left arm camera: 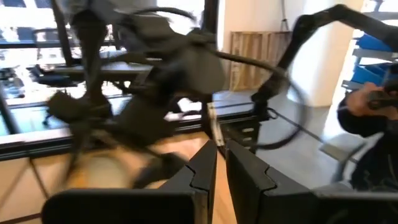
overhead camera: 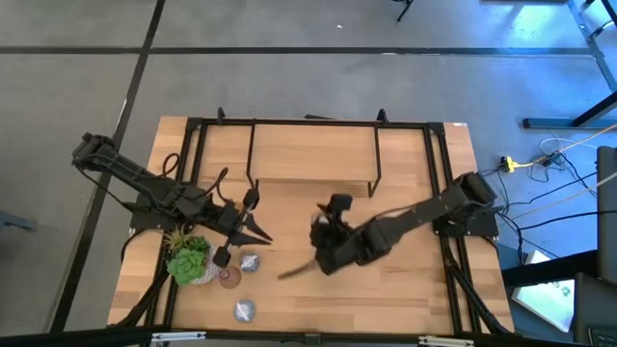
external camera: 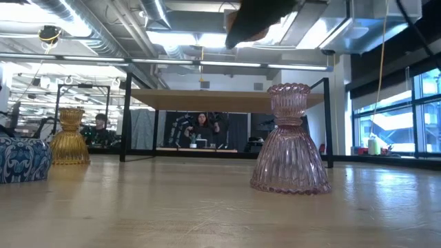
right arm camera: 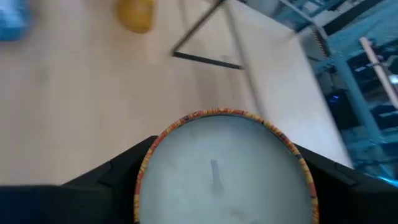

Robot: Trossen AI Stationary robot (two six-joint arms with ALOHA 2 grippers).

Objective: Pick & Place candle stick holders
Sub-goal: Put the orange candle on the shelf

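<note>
cream holder [right arm camera: 221, 171] in right hand [right arm camera: 217, 186], base hidden

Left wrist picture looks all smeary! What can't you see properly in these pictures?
- Left wrist view: blur smears the right arm.
- High view: the right gripper covers the cream-white holder it grips.
- Low view: the top edge cuts that gripper; the left edge cuts the blue holder.
- Right wrist view: the amber holder is blurred, cut by the top edge.

The right gripper [overhead camera: 326, 253] reaches toward mid-worktop with fingers [right arm camera: 93, 186] clamped on a holder [right arm camera: 221, 168], while the left gripper [overhead camera: 260, 234] hangs closed beside it.
</note>
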